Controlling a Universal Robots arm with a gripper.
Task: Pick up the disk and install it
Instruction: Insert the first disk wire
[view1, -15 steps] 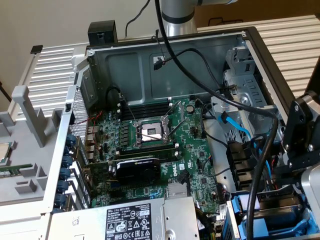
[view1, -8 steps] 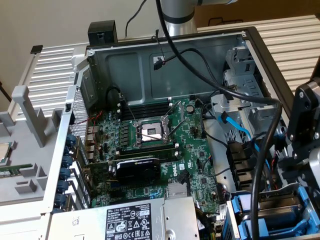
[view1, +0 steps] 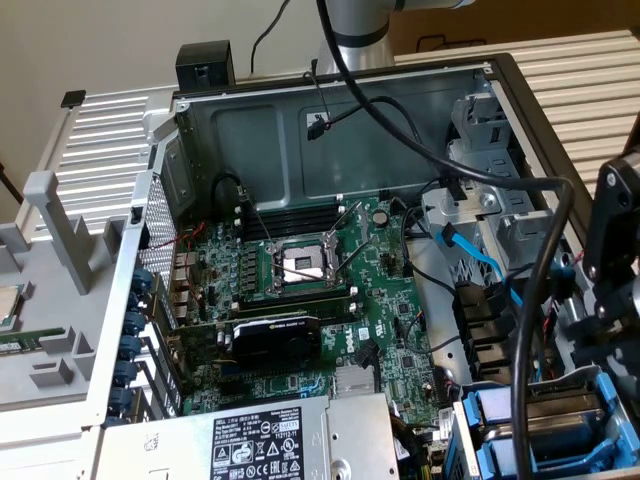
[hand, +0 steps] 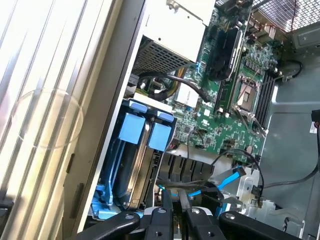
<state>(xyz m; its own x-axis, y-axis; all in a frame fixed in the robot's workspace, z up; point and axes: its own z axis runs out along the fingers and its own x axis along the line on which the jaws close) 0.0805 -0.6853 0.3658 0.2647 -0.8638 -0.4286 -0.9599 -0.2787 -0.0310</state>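
Note:
The disk (view1: 497, 412) sits in the drive bay at the lower corner of the open computer case on the exterior view's right. It is silver metal framed in a bright blue carrier. In the wrist view the disk (hand: 134, 129) shows two blue tabs side by side at the bay's end. My black gripper (view1: 605, 340) hangs just above and beside that bay, near the case's edge on the exterior view's right. In the wrist view the gripper (hand: 172, 199) has its two fingers close together with only a thin gap, and I see nothing between them.
The green motherboard (view1: 390, 300) with its bare processor socket (view1: 300, 265) fills the case floor. A black graphics card (view1: 275, 335) and the grey power supply (view1: 250, 440) lie nearer the front. A thick black cable (view1: 530, 300) and a blue data cable (view1: 470, 258) cross near the bay.

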